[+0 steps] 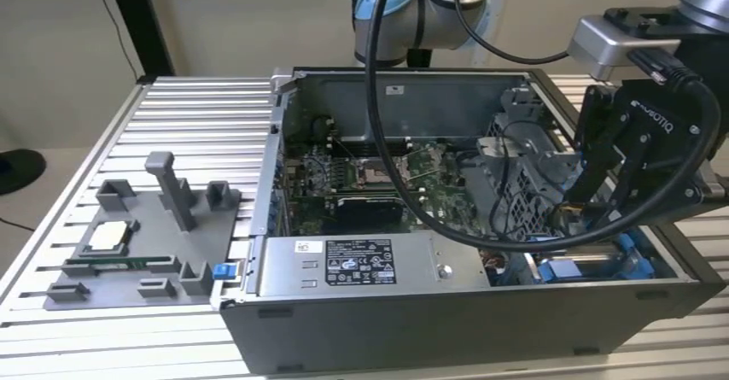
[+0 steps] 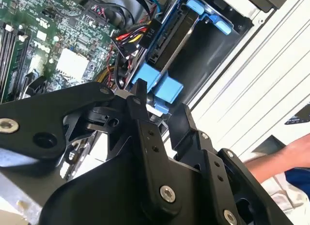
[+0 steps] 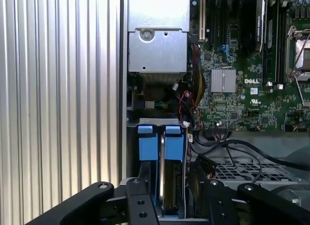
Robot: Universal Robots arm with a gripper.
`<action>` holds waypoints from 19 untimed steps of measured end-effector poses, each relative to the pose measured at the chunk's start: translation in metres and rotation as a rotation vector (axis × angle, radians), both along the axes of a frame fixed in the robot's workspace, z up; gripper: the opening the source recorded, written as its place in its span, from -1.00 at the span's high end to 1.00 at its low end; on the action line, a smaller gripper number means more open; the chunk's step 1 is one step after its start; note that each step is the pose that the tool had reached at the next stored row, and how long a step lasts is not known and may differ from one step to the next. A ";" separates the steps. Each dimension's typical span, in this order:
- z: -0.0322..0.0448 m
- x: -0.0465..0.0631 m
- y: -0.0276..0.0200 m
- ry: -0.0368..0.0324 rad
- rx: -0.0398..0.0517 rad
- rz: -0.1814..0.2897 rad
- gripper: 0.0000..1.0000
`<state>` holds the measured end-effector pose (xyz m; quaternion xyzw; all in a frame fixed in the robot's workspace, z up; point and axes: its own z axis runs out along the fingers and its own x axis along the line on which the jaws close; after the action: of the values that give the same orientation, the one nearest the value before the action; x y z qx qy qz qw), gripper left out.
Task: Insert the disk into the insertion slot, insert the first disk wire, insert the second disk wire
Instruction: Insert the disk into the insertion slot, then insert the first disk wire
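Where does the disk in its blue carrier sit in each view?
Exterior view: the disk, blue carrier under the hand, at the exterior view's right.
First wrist view: edge-on, blue tabs beside the ribbed table.
Second wrist view: blue tabs just beyond the hand.
Shared landmark: the green motherboard.

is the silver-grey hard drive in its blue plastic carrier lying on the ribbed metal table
No, in the first wrist view the hard drive stands on edge inside the open grey metal computer case.
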<state>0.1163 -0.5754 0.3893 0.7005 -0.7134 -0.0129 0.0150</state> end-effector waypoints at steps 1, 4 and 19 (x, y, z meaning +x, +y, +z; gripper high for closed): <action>0.0000 0.000 0.0000 0.0000 0.0000 0.000 -1.00; 0.0000 0.000 0.0000 0.0002 0.0000 0.000 -1.00; 0.0000 0.012 0.0037 0.0032 -0.0001 0.000 -1.00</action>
<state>0.1282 -0.5717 0.3892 0.7005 -0.7134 -0.0140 0.0162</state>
